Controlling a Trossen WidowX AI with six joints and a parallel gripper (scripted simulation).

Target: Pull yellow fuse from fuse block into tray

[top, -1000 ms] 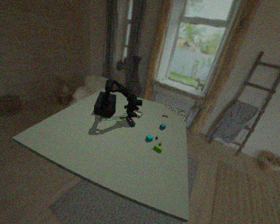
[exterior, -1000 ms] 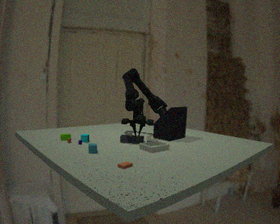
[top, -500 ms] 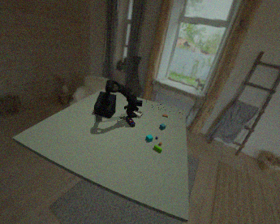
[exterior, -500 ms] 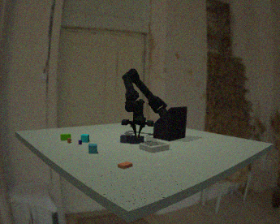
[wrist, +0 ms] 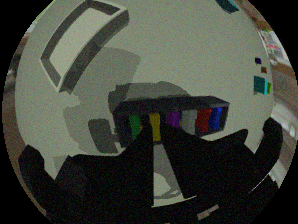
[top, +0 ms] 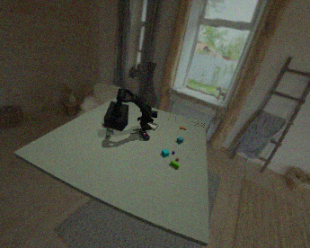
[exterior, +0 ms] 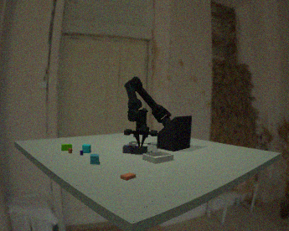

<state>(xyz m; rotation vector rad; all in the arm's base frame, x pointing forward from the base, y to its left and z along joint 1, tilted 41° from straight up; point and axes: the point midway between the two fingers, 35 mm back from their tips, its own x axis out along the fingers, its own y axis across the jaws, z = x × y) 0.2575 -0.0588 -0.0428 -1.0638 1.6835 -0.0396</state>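
Observation:
The yellow fuse (wrist: 155, 131) stands in the row of the dark fuse block (wrist: 172, 104) (exterior: 127, 149), between the green fuse (wrist: 135, 126) and the purple fuse (wrist: 173, 119). My gripper (wrist: 154, 127) (exterior: 141, 146) points down over the block, its fingertips at either side of the yellow fuse, and is shut on it. The fuse shows no clear gap above its slot. The fingers partly hide the block's near side. The pale tray (wrist: 96, 46) (exterior: 158, 159) stands apart from the block, at the upper left of the wrist view.
Grey, red (wrist: 203, 120) and blue (wrist: 216, 118) fuses stand farther along the block. Loose things on the table include a green block (top: 175, 164) (exterior: 66, 147), teal cubes (top: 165, 153) (exterior: 95, 159) and an orange block (exterior: 128, 177) (top: 182, 128).

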